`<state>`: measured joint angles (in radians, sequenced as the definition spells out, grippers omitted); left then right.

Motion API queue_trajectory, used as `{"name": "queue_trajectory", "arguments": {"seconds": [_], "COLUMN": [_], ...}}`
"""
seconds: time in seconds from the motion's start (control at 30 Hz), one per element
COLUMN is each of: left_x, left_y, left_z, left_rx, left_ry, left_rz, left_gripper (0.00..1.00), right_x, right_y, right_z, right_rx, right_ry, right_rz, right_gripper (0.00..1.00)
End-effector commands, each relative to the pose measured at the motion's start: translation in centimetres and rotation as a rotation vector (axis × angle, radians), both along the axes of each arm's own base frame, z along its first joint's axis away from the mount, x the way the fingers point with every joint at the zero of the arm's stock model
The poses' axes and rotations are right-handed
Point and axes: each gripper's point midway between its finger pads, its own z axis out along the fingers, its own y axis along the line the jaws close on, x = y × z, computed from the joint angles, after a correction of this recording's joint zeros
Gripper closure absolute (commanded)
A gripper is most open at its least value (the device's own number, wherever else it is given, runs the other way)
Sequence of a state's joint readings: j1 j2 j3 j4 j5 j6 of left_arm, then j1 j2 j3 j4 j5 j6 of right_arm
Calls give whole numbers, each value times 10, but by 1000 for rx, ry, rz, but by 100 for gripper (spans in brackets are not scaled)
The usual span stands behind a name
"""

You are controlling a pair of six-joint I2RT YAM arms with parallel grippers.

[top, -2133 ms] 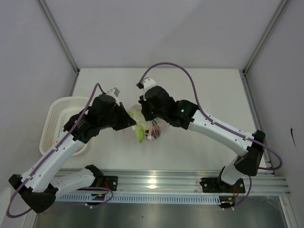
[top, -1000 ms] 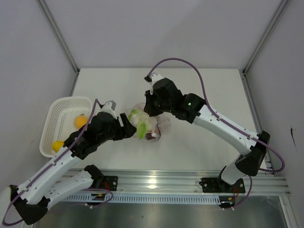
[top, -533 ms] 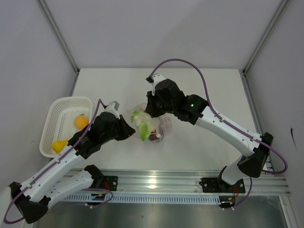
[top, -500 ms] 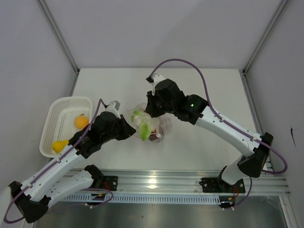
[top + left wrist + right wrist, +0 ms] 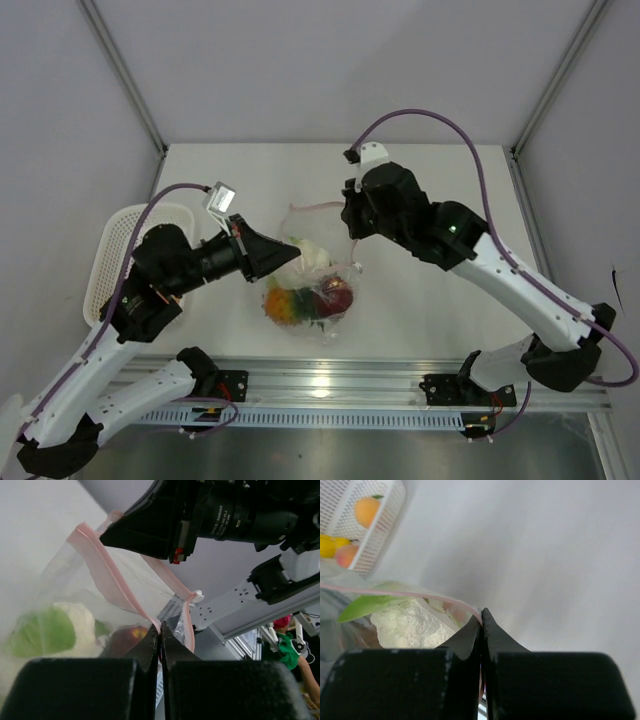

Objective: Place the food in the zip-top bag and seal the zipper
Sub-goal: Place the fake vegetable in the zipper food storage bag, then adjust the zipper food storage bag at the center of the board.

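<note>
The bag (image 5: 318, 270) hangs just right of the basket (image 5: 108, 255) in the top view, strung up by its mouth between the two arms. The left gripper (image 5: 160, 631) has its fingers pressed together on one lip of the zipper (image 5: 102, 572), on the side facing the basket. The right gripper (image 5: 481, 622) is likewise pinched tight on the rim, on the side away from the basket. Between the two pinches the pink strips stand apart, so the mouth is open and not sealed.

The food (image 5: 300, 300) sits low in the bag: a leafy piece (image 5: 314, 254) uppermost, with an apple (image 5: 336, 291) and yellow-orange pieces under it. I cannot tell whether the bag's bottom rests on anything. The right wrist view shows an orange fruit (image 5: 366, 510) and two more pieces lying in the basket, so the filling looks unfinished.

The film looks thin, limp and crinkly, with no stiffness of its own. It will likely fold wherever it is unsupported, and the load will drag on the pinched lips. The toy pieces seem light and hard, so the pull should be small and nothing inside should bruise. Smooth film could slip out of a flat pinch. The zipper looks thicker and ridged, so it is the sounder place to hold, near its ends. To seal, both lips probably need to be drawn straight and level before a pinch runs along them. If the hold goes slack the mouth may collapse, and too hard a pull may tear or flatten it.
</note>
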<state>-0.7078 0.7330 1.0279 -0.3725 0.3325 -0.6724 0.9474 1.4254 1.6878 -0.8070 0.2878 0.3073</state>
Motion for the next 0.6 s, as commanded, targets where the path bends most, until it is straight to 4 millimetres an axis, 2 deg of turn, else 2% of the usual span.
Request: {"name": "queue_trajectory", "arguments": {"seconds": [0.0,0.03,0.07,0.13,0.17,0.27,0.33,0.37,0.4,0.47,0.5,0.57], "left_x": [-1,5,9,17,22,28,26,27,24,16,11,3], "left_y": [-10,-13,-14,-18,-21,-24,-27,-31,-33,-32,-31,-29], "left_z": [-3,-20,-30,-70,-92,-120,-115,-87,-74,-27,-9,13], "left_rx": [-10,22,34,98,139,202,196,151,127,42,12,-21], "left_ry": [16,67,102,184,251,314,302,221,185,84,50,17], "left_rz": [-46,-29,-18,-3,9,5,-26,-53,-76,-108,-121,-145], "left_gripper": [99,100,99,99,99,99,100,99,99,99,99,99], "right_x": [-5,-4,4,9,8,11,14,17,17,17,13,7], "right_y": [-21,-19,-18,-13,-10,-2,-5,-9,-14,-20,-25,-29], "right_z": [51,44,13,-14,-43,-65,-68,-64,-49,-29,-8,9], "right_rx": [112,115,66,43,4,-7,-42,-55,-52,-35,-3,32], "right_ry": [-110,-94,-42,3,53,84,82,65,39,5,-21,-37], "right_rz": [-25,-18,-33,-34,-25,-18,-27,-48,-52,-65,-66,-64], "right_gripper": [100,100,100,100,100,100,100,100,100,100,100,100]}}
